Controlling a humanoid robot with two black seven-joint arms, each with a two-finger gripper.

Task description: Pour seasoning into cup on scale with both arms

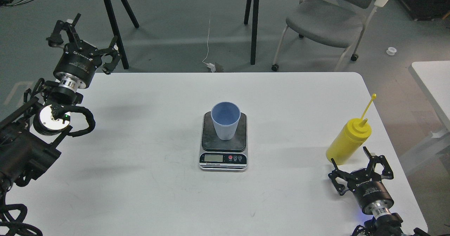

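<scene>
The light-blue ribbed cup [225, 120] stands upright on the dark plate of the scale [223, 158] at the middle of the white table [140, 179]. The yellow seasoning bottle [346, 143] is near the table's right edge and stands upright, its nozzle and cap strap pointing up. My right gripper [358, 167] is open and empty just in front of the bottle's base, apart from it. My left gripper [82, 41] is open and empty, raised past the table's far left corner.
A grey chair [327, 21] and the black legs of another table [253, 25] stand on the floor behind. A second white table [432, 81] is at the right. The bottle is close to the table's right edge [383, 123].
</scene>
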